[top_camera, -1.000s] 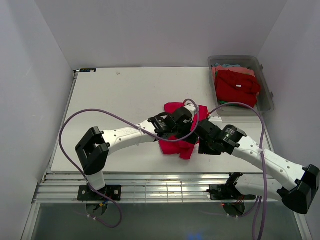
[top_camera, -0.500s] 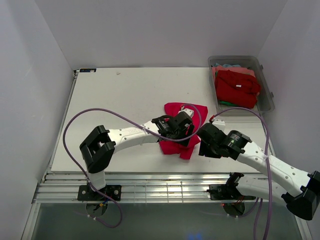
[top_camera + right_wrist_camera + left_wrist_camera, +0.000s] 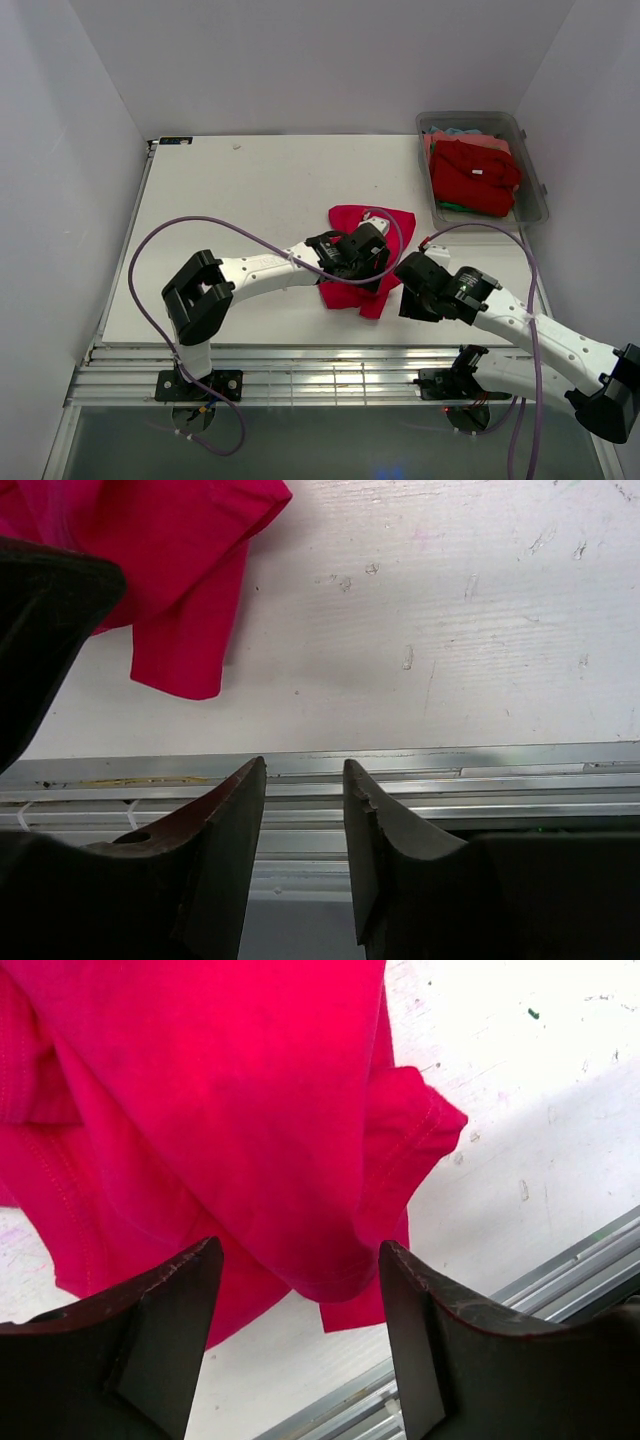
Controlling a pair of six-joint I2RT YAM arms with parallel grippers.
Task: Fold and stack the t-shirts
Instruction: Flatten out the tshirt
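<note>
A crumpled red t-shirt (image 3: 345,293) lies in the middle of the white table (image 3: 240,190). It fills most of the left wrist view (image 3: 250,1110), and one corner shows in the right wrist view (image 3: 190,570). My left gripper (image 3: 372,268) hovers over the shirt's near part. Its jaws (image 3: 300,1247) are wide open with the shirt lying on the table below the tips, nothing clamped. My right gripper (image 3: 412,296) is to the right of the shirt by the table's front edge. Its jaws (image 3: 304,764) are slightly apart and empty.
A clear plastic bin (image 3: 535,175) at the back right holds red shirts (image 3: 475,175) with other colours beneath. The aluminium rail (image 3: 450,800) runs along the table's front edge just under the right gripper. Purple cables loop over both arms.
My right gripper has barely moved and still sits clear of the shirt. My left gripper has shifted slightly over the shirt.
</note>
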